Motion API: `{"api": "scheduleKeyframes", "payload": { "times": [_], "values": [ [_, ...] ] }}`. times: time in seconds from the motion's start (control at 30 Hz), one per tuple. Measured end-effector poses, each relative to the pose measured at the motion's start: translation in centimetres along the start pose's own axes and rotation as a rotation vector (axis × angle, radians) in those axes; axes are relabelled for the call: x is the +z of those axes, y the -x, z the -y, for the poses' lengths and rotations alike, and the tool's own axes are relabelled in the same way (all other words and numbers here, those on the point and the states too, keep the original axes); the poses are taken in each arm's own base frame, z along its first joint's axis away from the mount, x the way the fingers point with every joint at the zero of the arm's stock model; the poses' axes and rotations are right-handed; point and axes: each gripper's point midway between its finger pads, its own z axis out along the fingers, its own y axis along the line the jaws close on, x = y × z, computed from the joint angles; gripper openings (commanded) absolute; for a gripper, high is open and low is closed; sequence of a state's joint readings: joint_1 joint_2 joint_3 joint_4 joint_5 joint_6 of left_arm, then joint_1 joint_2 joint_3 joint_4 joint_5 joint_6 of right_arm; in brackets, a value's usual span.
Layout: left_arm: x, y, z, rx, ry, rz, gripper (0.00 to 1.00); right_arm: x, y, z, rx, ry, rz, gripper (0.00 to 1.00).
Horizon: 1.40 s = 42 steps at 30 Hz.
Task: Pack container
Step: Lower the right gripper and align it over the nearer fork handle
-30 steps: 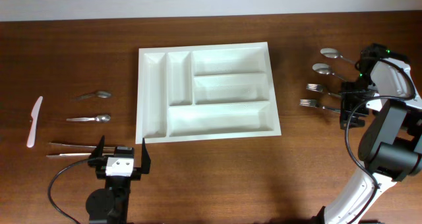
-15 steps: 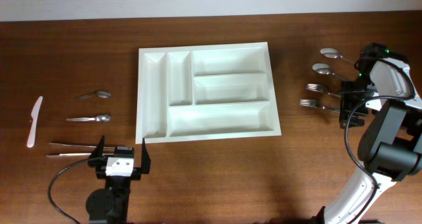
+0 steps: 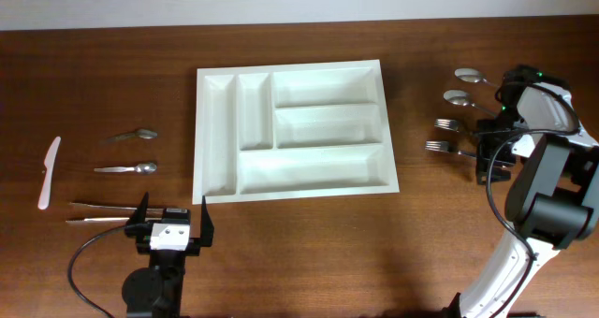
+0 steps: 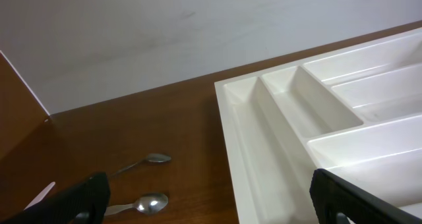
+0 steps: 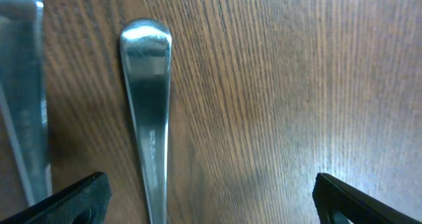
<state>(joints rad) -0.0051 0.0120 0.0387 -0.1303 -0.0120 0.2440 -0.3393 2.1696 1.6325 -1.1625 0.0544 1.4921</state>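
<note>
The container [image 3: 388, 136], a large white cutlery tray with five compartments, lies in the middle of the table with nothing in it. It also shows in the left wrist view [image 4: 231, 135]. My left gripper [image 3: 173, 213] is open and holds nothing, near the tray's front left corner. My right gripper [image 3: 490, 155] is open and low over the handle ends of two forks [image 3: 440, 147] at the right. In the right wrist view a metal handle [image 5: 148, 99] lies between the open jaws [image 5: 211, 204], and another handle [image 5: 23, 99] lies at the left edge.
Two spoons [image 3: 465, 75] lie behind the forks at the right. Left of the tray lie two spoons [image 3: 140, 133], a white plastic knife [image 3: 49, 173] and two long thin metal pieces [image 3: 98, 206]. The spoons also show in the left wrist view [image 4: 150, 201].
My right arm has shifted slightly left over the fork handles. The left arm and the cutlery have not moved.
</note>
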Motion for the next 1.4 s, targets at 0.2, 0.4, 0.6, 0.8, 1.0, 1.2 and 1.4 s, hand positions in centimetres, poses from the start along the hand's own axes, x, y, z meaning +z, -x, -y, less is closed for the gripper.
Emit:
{"api": "scheduleKeyframes", "payload": {
  "times": [0.2, 0.4, 0.6, 0.8, 1.0, 1.2, 1.4],
  "values": [
    [0.0, 0.0, 0.0, 0.0, 0.0, 0.0, 0.99, 0.8, 0.0, 0.1, -0.001, -0.021, -0.001, 0.99],
    [0.0, 0.0, 0.0, 0.0, 0.0, 0.0, 0.99, 0.8, 0.0, -0.1, 0.0, -0.014, -0.001, 0.99],
    [0.0, 0.0, 0.0, 0.0, 0.0, 0.0, 0.99, 0.8, 0.1, -0.9, -0.001, 0.02, 0.011, 0.99],
    [0.0, 0.0, 0.0, 0.0, 0.0, 0.0, 0.99, 0.8, 0.0, -1.3, -0.015, 0.033, 0.04, 0.99],
    [0.0, 0.0, 0.0, 0.0, 0.0, 0.0, 0.99, 0.7, -0.7, -1.5, -0.035, 0.04, 0.05, 0.99],
    [0.0, 0.0, 0.0, 0.0, 0.0, 0.0, 0.99, 0.8, -0.8, -1.5, -0.038, 0.04, 0.051, 0.99],
    [0.0, 0.0, 0.0, 0.0, 0.0, 0.0, 0.99, 1.0, -0.8, -2.7, -0.073, 0.1, 0.055, 0.99]
  ]
}}
